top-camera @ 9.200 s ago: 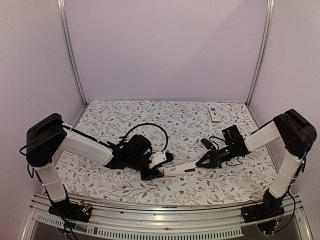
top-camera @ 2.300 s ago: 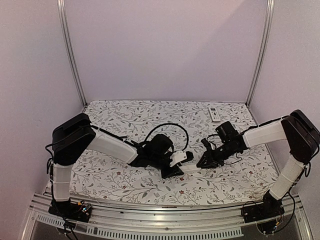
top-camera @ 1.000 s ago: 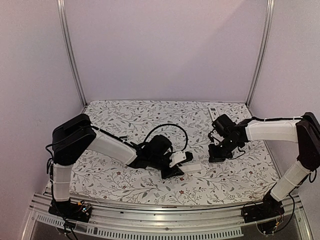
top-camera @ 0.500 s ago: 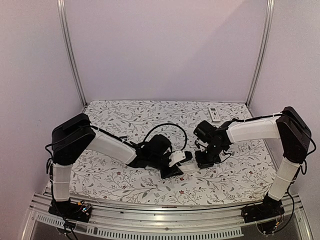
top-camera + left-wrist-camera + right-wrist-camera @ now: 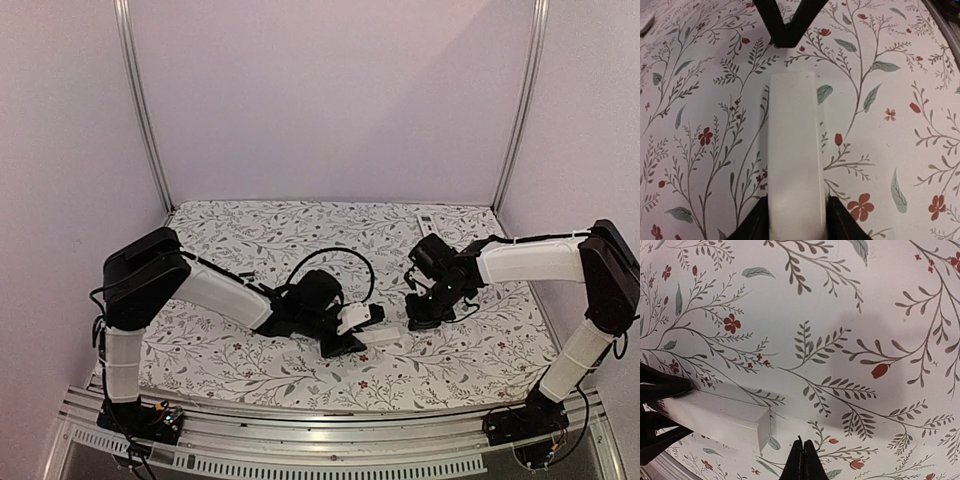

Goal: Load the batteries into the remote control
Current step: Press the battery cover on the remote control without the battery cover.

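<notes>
Tablecloth (image 5: 250, 240) bears remote (image 5: 388, 334), apparently well inboard

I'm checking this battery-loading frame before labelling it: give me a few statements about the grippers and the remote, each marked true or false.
1. The right gripper is shut. True.
2. It holds a battery. False: nothing shows between its closed tips.
3. The left gripper has the white remote between its fingers. True.
4. The right gripper's tips rest on the remote. False: they are past its free end, over the floral cloth.
</notes>
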Tool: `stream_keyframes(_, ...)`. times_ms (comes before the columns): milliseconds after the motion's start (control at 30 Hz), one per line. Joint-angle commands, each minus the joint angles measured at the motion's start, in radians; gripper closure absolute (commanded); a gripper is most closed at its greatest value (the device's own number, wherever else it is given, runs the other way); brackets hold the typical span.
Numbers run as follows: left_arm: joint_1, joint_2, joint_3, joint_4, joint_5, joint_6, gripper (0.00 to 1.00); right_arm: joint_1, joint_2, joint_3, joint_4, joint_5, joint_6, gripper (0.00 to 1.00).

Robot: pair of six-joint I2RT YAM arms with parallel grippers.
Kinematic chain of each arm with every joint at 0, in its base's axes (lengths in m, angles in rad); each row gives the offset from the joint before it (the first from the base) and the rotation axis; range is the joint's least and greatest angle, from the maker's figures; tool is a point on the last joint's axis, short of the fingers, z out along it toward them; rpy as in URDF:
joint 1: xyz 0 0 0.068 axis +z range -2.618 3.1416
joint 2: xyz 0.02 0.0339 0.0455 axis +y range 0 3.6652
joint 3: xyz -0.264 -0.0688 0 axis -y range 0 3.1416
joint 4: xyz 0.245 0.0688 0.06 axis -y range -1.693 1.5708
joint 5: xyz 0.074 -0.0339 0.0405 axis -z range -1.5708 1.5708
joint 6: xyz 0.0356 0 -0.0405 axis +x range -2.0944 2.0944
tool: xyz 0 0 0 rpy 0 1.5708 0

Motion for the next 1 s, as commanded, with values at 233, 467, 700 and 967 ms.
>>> stream_keyframes(233,0.028,-0.062,-0.042,-0.111,0.019,0.033,0.41,-0.015,-0.025,-0.005,0.034,-0.039,-0.034,0.99)
stream_keyframes(467,0.078,-0.143,-0.129,-0.152,0.015,0.047,0.41,-0.025,-0.048,-0.030,0.062,-0.089,-0.040,0.95)
stream_keyframes(700,0.085,-0.153,-0.168,-0.143,-0.004,0.035,0.47,-0.025,-0.018,-0.045,0.071,-0.054,-0.006,0.98)
stream_keyframes(967,0.083,-0.144,-0.185,-0.117,0.027,0.027,0.61,0.029,0.032,-0.026,0.062,0.016,0.030,1.00)
